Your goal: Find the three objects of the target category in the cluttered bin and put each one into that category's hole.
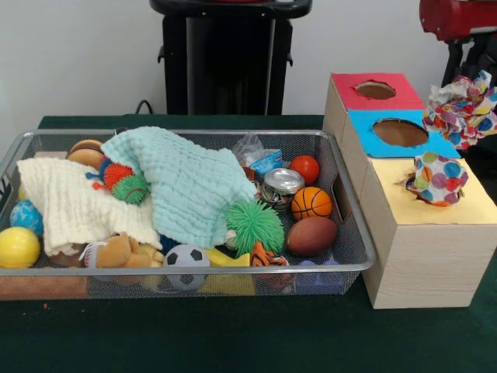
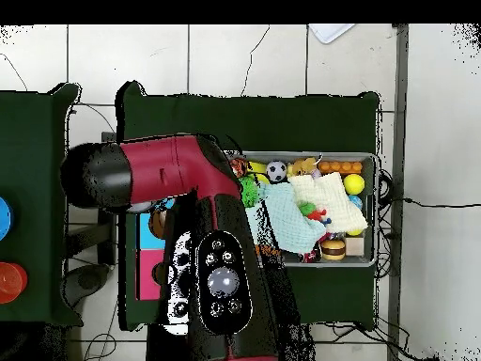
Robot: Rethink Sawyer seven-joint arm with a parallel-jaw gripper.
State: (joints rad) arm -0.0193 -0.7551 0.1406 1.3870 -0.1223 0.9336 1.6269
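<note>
**A:** Start at the end farthest from the box [image 1: 423, 256]. What's there?

**B:** In the mesh bin [image 1: 353, 233], a yellow ball [image 1: 17, 247] and a blue ball [image 1: 26, 217] lie at the end farthest from the box. Next comes a cream cloth [image 1: 74, 206], then a mint cloth [image 1: 186, 183] draped over the middle. Closer to the box are a green spiky ball [image 1: 255, 225] and a can [image 1: 281, 185]. A basketball [image 1: 311, 203] and a football [image 1: 311, 235] sit by the bin wall just beside the box.

**A:** And the task's things?

**B:** I judge they're the crumpled spotted paper. One wad [image 1: 437, 179] sits in the box's yellow hole, sticking out of it. A second wad [image 1: 466, 109] hangs just above the box's right edge, beside the blue hole [image 1: 400, 132] and under the red arm [image 1: 458, 17].

**A:** Are the jaws pinching it?

**B:** I cannot tell. Neither view shows them plainly, and from overhead the arm covers the box.

**A:** So how should this step go?

**B:** If the wad is carried, bring it squarely over the yellow hole. The first wad half plugs that hole, so lower the second until it presses the first down, and only then let go. Paper springs back, so a drop from high up could bounce off the box top. I can't see a third wad. It may lie under the cloths, and they would need lifting aside.
</note>
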